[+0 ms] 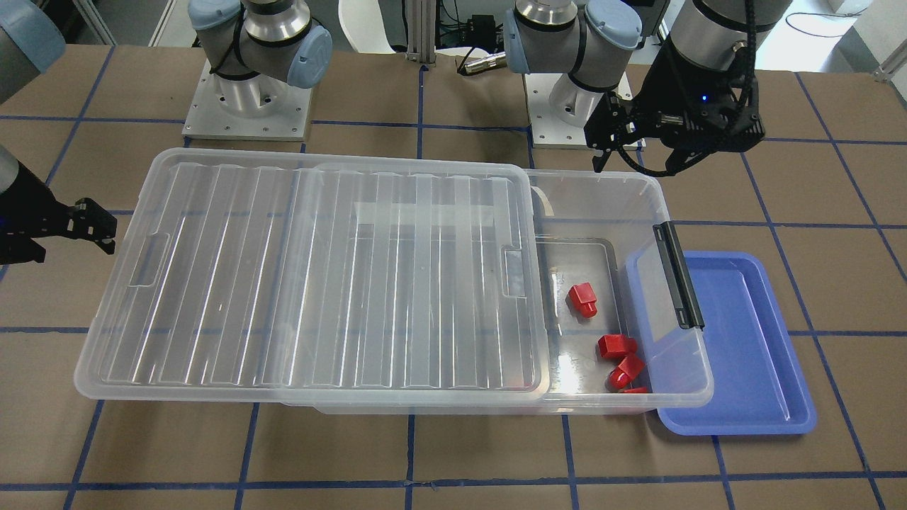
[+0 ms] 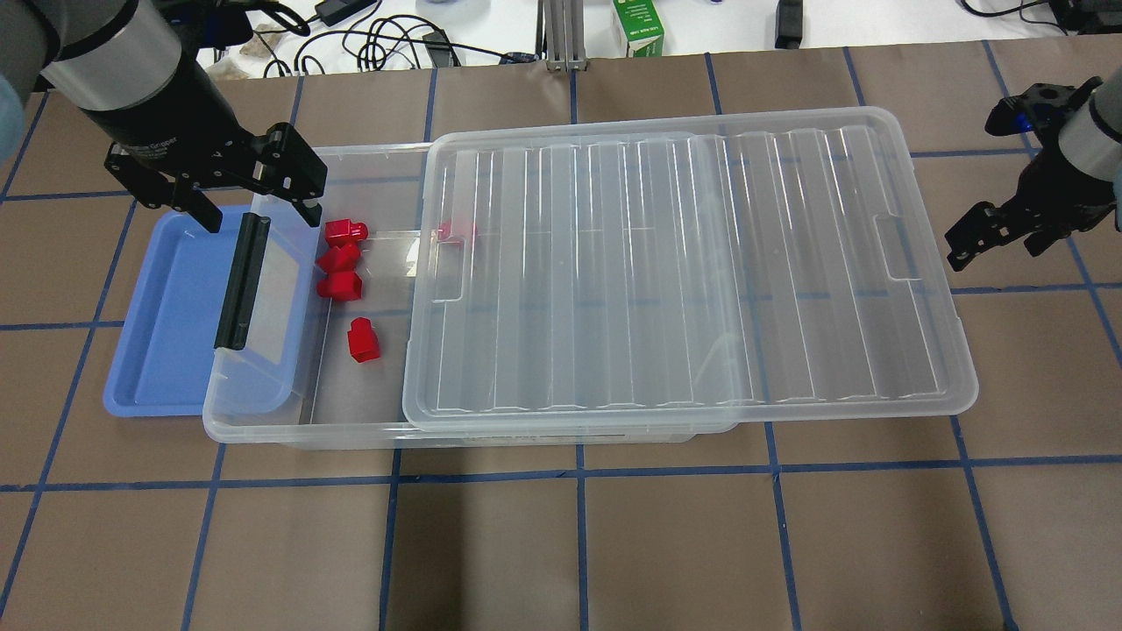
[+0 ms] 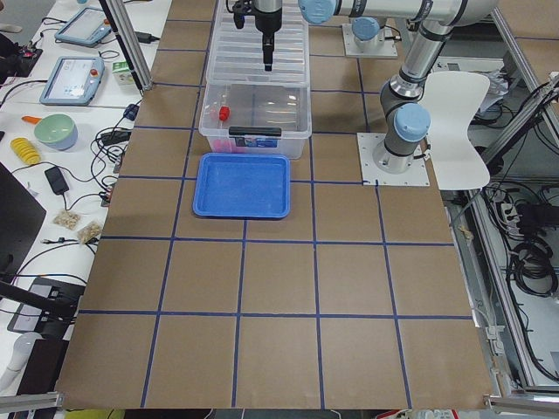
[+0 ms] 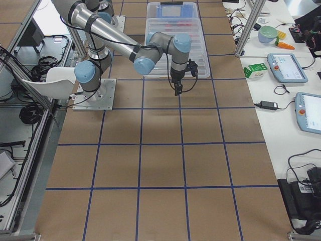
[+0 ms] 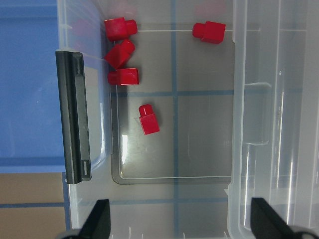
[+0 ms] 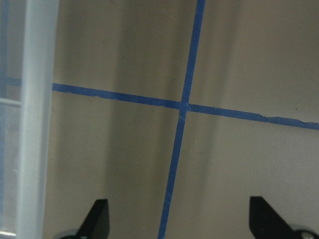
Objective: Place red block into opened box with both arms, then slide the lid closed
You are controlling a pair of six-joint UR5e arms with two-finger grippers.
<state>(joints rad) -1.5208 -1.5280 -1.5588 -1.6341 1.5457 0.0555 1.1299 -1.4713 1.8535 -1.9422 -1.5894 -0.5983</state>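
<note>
The clear box (image 2: 298, 433) lies across the table. Its ribbed lid (image 2: 684, 272) is slid toward my right and covers most of it, leaving the end by the black latch bar (image 2: 238, 280) uncovered. Several red blocks lie on the box floor in that gap; one red block (image 2: 363, 340) lies apart from a cluster of three (image 5: 119, 55), and another (image 5: 209, 32) sits near the lid's edge. My left gripper (image 2: 257, 210) hangs open and empty over the box's latch end. Beyond the lid's far end, my right gripper (image 2: 999, 232) is open over bare table.
A shallow blue tray (image 2: 166, 324) sits against the box's latch end, partly under its rim. The two arm bases (image 1: 248, 106) stand behind the box. A green carton (image 2: 638, 26) and cables lie along the far table edge.
</note>
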